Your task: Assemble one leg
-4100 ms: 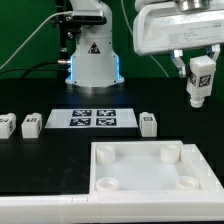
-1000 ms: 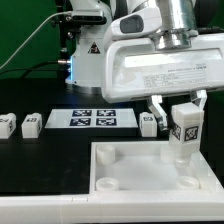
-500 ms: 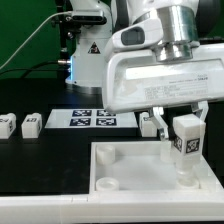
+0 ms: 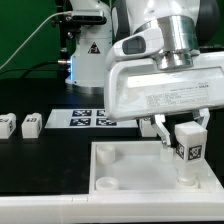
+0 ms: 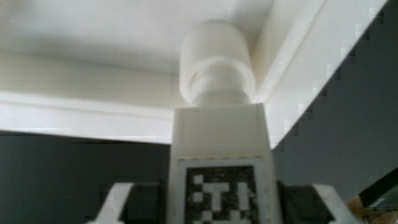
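My gripper (image 4: 182,137) is shut on a leg (image 4: 186,146), a small white post with a black-and-white tag on its face. I hold it upright over the large white tray-like piece (image 4: 130,162), at its front corner on the exterior view's right. Its lower end sits at or in the corner hole there. In the wrist view the leg (image 5: 219,150) runs from between my fingers (image 5: 125,200) to its round tip, which meets the tray's inner corner (image 5: 267,60). Three more legs lie on the table, two (image 4: 30,124) at the left and one (image 4: 148,123) partly behind my gripper.
The marker board (image 4: 85,119) lies flat behind the tray. The robot base (image 4: 92,55) stands at the back. A black cable (image 4: 30,40) hangs at the back left. The tray's other corner holes (image 4: 105,184) are open.
My gripper came in from the upper right with the leg and lowered it onto the tray's corner hole. Over the last second it sank slightly further.
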`<control>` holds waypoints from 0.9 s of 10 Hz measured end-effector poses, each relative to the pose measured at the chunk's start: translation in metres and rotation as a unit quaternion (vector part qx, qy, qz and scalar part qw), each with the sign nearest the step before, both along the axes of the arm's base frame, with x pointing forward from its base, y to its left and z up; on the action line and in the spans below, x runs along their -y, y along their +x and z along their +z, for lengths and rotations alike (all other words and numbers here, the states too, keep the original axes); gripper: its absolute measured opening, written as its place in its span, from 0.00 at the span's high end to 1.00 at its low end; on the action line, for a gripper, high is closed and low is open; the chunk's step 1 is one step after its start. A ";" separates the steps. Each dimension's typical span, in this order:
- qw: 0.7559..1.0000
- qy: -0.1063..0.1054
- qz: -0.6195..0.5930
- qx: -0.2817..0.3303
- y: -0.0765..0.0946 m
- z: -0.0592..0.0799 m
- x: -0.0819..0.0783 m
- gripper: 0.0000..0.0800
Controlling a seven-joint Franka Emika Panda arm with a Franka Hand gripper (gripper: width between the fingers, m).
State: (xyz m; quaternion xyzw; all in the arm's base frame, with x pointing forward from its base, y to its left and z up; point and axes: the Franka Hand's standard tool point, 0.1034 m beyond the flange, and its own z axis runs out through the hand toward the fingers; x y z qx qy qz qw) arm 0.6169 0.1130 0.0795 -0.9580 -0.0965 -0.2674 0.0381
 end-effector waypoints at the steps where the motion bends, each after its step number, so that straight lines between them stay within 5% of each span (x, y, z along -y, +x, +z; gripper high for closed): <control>1: 1.000 0.000 0.000 0.000 0.000 -0.001 0.000 0.63; 9: 1.000 -0.002 -0.009 -0.011 -0.007 -0.013 -0.002 0.63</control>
